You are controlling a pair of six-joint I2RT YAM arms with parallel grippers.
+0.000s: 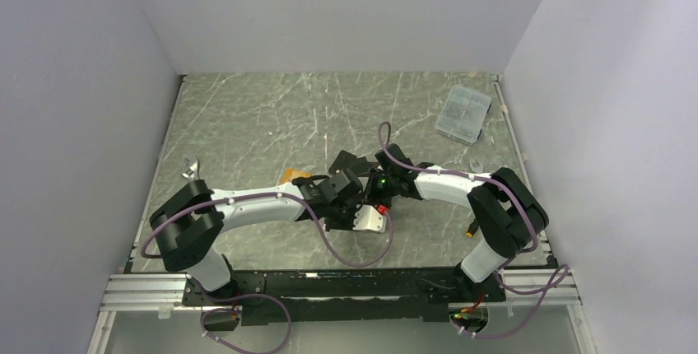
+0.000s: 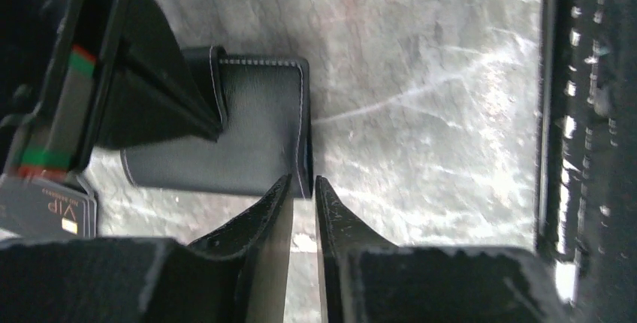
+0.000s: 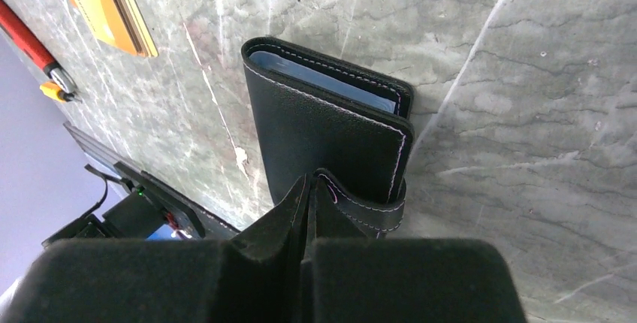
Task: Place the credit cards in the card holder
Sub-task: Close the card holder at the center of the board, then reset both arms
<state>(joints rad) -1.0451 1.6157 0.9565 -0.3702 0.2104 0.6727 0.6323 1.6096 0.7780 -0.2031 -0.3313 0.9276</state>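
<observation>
Right gripper [image 3: 309,195] clenched on card holder [image 3: 323,124] snap tab, fingers nearly touching. Left gripper [image 2: 302,191] slightly open at card holder's corner edge.

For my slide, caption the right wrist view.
Right hand pinching the black card holder's snap tab, orange card nearby.

A grey marbled bench [image 1: 272,115] streaked with pale scratches fills the floor of a white-walled enclosure. A clear plastic box [image 1: 463,113] with small compartments lies near the far right corner of the bench, well apart from everything else. A black tool [image 3: 34,49] with a yellow tip lies on the bench near its right edge, and a small metal item [image 1: 190,168], too small to identify, sits by the left edge.
</observation>
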